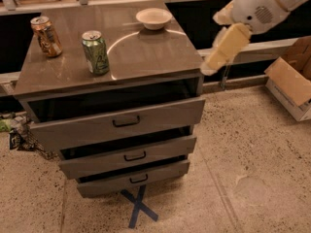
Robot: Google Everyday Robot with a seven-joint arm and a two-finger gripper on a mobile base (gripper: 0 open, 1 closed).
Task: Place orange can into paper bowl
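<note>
Gripper is hovering right of the cabinet, spread impossible to tell, likely preparing to reach the far-left orange can; paper bowl is sitting far right.

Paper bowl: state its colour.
The paper bowl is off-white, camera view; the gripper hangs beside the cabinet.
</note>
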